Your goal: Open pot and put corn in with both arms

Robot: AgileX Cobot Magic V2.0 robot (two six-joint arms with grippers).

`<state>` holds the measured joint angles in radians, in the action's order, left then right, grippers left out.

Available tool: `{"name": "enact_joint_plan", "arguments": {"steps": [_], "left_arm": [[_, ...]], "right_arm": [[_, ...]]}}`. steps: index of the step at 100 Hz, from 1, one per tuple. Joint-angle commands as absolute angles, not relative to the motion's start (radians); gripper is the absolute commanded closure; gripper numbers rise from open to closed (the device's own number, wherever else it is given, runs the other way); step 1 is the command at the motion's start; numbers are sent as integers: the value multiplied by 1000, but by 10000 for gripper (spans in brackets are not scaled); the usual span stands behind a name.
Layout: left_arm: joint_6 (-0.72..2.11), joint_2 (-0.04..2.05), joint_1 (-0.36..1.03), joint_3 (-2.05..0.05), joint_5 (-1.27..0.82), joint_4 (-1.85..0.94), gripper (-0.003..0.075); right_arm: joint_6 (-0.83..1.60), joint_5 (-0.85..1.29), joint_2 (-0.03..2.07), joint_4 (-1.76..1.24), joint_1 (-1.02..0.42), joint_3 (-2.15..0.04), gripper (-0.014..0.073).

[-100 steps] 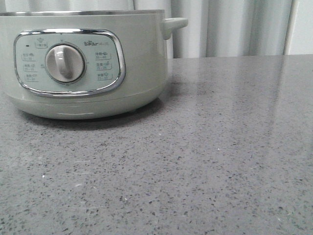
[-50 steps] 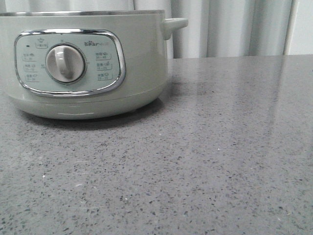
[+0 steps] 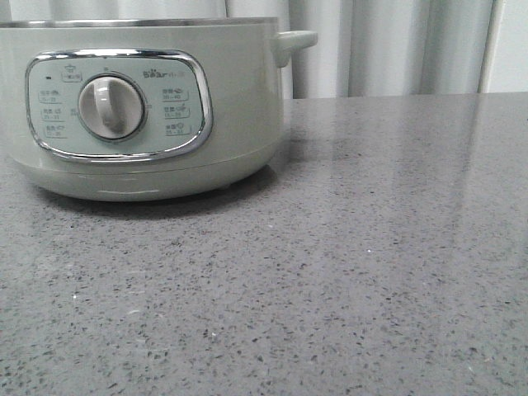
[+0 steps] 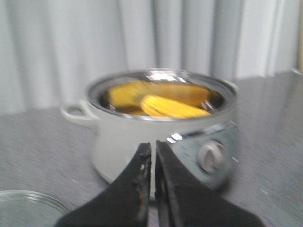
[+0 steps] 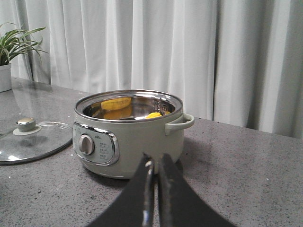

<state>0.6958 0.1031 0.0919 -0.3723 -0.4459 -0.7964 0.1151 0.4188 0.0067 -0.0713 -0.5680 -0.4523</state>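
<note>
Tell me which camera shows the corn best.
The left wrist view: though blurred, it looks down into the open pot at the corn. The right wrist view shows two yellow pieces in the pot, but smaller. The front view shows none.

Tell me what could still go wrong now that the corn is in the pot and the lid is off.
The glass lid lies flat on the counter beside the pot, so an arm sweeping back that way could knock it. Both claws, the left claw and right claw, look shut and empty near the pot's front; a forward drift might bump the dial. The corn leans up toward the steel rim, which might stop the lid from seating if it goes back on.
</note>
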Motion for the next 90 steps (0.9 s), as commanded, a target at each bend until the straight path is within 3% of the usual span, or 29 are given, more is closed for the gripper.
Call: {"name": "enact_joint_plan", "arguments": {"steps": [1,20,33,47,78,90], "left_arm": [[685,115,100,-363,-281,-721,738],[256,115,100,-168,-20,-197,738],[54,115,100,-40,40,-98,738],[-8,99,100,21,0,-94,738],[-13,-34,100,26,-291,-94,738],[-13,-33,100,26,-297,-98,738]], "right_arm": [[123,344,20,-63,-560,-474,666],[123,344,20,-63,-560,-474,666],[123,344,20,-63,-560,-474,666],[123,344,20,-63,-560,-474,666],[123,344,20,-63,-560,-474,666],[123,344,20,-63,-560,-474,666]]}}
